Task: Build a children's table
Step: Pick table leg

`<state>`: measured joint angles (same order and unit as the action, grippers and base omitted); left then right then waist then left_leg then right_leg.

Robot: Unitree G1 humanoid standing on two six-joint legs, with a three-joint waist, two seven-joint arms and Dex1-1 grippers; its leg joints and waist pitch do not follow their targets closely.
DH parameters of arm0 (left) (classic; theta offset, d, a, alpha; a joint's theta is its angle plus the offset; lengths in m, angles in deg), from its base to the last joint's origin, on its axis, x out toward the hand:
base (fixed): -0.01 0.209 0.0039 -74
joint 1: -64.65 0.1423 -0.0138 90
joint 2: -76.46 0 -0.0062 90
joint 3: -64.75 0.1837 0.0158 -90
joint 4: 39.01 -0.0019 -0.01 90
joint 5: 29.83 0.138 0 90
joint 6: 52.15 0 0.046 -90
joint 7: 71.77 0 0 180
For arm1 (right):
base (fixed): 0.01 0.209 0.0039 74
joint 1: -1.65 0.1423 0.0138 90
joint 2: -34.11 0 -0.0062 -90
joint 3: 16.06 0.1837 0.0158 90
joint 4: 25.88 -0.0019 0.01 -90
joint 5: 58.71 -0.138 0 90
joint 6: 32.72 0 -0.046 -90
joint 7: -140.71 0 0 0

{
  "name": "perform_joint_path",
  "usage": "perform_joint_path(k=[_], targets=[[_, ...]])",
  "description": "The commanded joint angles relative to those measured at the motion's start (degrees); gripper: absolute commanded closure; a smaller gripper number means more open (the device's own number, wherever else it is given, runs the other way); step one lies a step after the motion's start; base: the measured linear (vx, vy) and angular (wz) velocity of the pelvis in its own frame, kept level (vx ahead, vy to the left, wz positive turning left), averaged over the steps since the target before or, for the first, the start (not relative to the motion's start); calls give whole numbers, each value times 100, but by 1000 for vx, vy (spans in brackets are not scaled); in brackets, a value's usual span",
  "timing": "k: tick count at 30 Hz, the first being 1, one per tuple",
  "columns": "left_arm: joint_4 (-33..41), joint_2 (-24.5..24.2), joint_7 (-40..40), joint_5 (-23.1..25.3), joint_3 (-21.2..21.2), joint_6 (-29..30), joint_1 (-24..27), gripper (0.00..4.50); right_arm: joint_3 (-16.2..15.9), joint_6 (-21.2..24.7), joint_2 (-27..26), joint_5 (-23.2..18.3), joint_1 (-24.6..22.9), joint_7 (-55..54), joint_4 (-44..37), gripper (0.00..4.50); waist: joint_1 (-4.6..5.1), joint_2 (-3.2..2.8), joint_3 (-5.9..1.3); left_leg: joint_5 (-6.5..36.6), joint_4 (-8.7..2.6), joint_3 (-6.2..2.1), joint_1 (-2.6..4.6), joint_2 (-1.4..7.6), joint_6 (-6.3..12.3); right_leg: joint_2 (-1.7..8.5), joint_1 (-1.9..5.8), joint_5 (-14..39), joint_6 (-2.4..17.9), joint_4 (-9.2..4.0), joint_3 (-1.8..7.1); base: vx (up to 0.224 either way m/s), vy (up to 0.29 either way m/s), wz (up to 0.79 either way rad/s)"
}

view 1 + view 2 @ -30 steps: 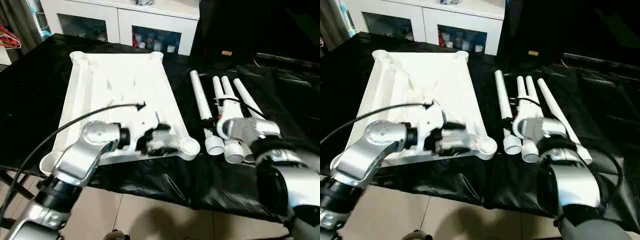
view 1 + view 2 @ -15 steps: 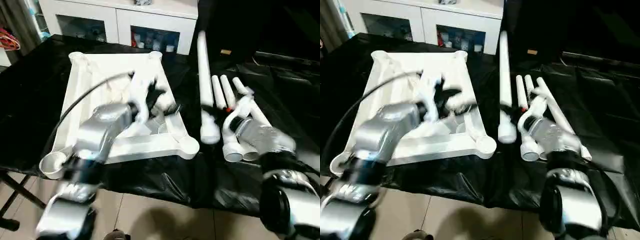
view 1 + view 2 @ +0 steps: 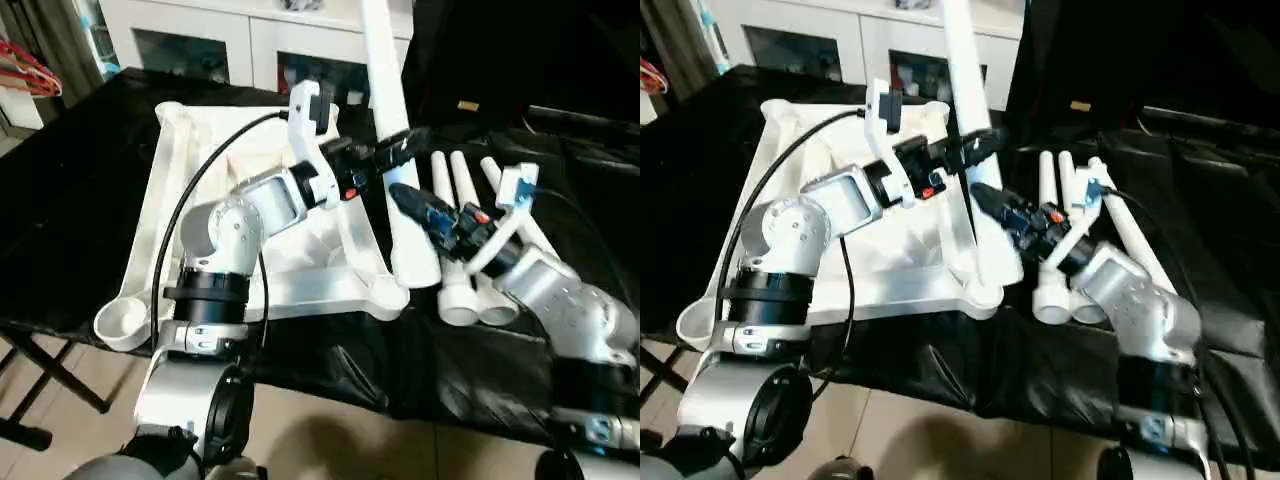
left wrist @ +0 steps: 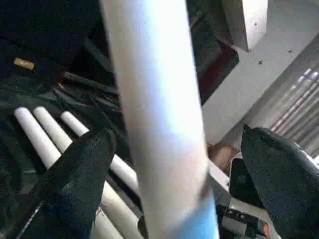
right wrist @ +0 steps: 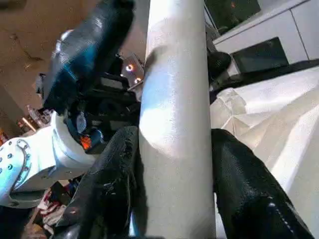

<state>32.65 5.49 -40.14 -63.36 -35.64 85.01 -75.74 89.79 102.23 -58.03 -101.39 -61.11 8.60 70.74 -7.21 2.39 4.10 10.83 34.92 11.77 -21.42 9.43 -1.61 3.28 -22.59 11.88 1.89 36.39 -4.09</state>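
The white tabletop [image 3: 310, 290] lies ribbed side up on the black-covered table, with a round socket [image 3: 388, 295] at its near right corner. My right gripper [image 3: 415, 205] is shut on one white leg [image 3: 385, 80], which stands nearly upright with its wide end low, just above that corner. In the right wrist view the fingers [image 5: 114, 174] press both sides of the leg [image 5: 174, 99]. My left gripper [image 3: 395, 148] is higher up the same leg, open. Its fingers [image 4: 84, 169] stand wide of the leg [image 4: 159, 124] on either side.
Three more white legs [image 3: 470, 230] lie side by side on the black cloth right of the tabletop. A white cabinet with glass doors [image 3: 250, 40] stands behind the table. The table's front edge drops to a tiled floor.
My right gripper has lifted one leg off the cloth and stood it up by the tabletop's near right corner. My left gripper rose from the tabletop to the leg and opened wider.
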Motion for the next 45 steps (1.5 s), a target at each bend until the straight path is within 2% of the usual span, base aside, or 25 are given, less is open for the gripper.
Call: perform_joint_path(k=[1,7,8,10,11,12,13,15,20,24,28,29,35,37,38,41,42,45], targets=[[127,61,-80,-65,3,71,-96,0,-74,39,56,-16,-45,39,-203,268,-27,-19,-463,333,-333,-244,74,399,313,610,362,391,1281,-472,339,0,0,0],[85,175,-695,-16,-92,276,-196,0,-345,-115,45,276,-46,-217,-460,268,-27,-31,-466,286,-328,-249,65,406,344,606,348,410,1209,-472,335,0,0,0],[56,197,-816,10,-106,278,-219,27,-428,-153,18,357,-19,-322,-541,268,-33,-26,-474,269,-329,-250,66,403,348,611,356,433,1192,-474,334,0,0,0],[-29,292,-1158,30,-211,305,-266,34,-701,-302,-141,665,123,-735,-669,268,-26,-32,-472,223,-334,-257,62,419,338,611,341,379,1177,-467,334,0,0,0],[-66,332,-1294,48,-256,286,-282,38,-806,-376,-207,807,180,-902,-693,268,5,-26,-471,214,-338,-260,53,397,313,598,341,388,1167,-470,323,0,0,0],[-119,376,-1457,50,-325,268,-306,65,-906,-442,-261,930,223,-1030,-707,268,15,-31,-469,244,-336,-263,53,405,294,611,339,397,1164,-466,332,0,0,0],[-132,383,-1491,60,-336,247,-312,65,-928,-458,-272,960,232,-1055,-710,268,20,-34,-469,248,-337,-261,58,401,284,603,334,411,1155,-475,330,0,0,0],[-352,474,-2072,189,-533,-79,-413,77,-1265,-692,-441,1405,364,-1441,-761,268,38,-52,-474,240,-338,-267,61,407,259,596,329,352,1131,-476,332,0,0,0],[-475,547,-2710,319,-719,-309,-488,122,-1511,-906,-566,1831,513,-1853,-797,268,39,-50,-504,23,-326,-281,45,416,359,601,340,-222,1189,-394,330,0,0,0],[-460,625,-3205,499,-773,-456,-478,143,-1699,-1059,-681,2126,643,-2205,-842,268,49,-46,-494,68,-327,-274,42,412,398,614,346,-271,1208,-398,337,0,0,0],[-420,665,-3287,508,-716,-484,-470,175,-1773,-1118,-751,2247,706,-2296,-874,268,51,-45,-481,176,-336,-266,50,407,359,609,341,-63,1175,-423,340,0,0,0],[-405,668,-3284,522,-687,-481,-463,197,-1784,-1126,-754,2265,714,-2309,-875,268,53,-49,-480,199,-341,-270,52,410,336,607,338,-15,1158,-427,339,0,0,0],[-274,633,-3085,545,-432,-562,-410,239,-1841,-1123,-717,2329,691,-2351,-927,268,59,-68,-483,188,-338,-270,52,410,317,608,342,-183,1161,-409,345,0,0,0],[-257,613,-3033,542,-397,-590,-403,250,-1820,-1099,-718,2311,682,-2344,-939,212,58,-63,-485,191,-337,-268,50,408,323,607,346,-190,1160,-412,348,0,0,0],[-155,493,-2689,589,-152,-639,-361,251,-1762,-1059,-679,2233,647,-2254,-972,198,53,-74,-483,191,-342,-273,58,414,325,605,339,-192,1154,-416,345,0,0,0],[0,239,-2058,575,215,-509,-295,257,-1643,-867,-453,2027,546,-1942,-966,189,44,-84,-485,195,-340,-270,63,415,342,604,341,-206,1133,-403,348,0,0,0],[54,128,-1821,562,347,-429,-273,259,-1585,-772,-336,1902,495,-1757,-969,164,37,-96,-485,205,-341,-270,72,412,340,598,344,-212,1138,-403,346,0,0,0],[92,-46,-1431,546,527,-381,-249,259,-1520,-668,-147,1756,429,-1487,-967,153,49,-91,-482,219,-336,-264,55,414,333,602,348,-263,1210,-398,346,0,0,0]])
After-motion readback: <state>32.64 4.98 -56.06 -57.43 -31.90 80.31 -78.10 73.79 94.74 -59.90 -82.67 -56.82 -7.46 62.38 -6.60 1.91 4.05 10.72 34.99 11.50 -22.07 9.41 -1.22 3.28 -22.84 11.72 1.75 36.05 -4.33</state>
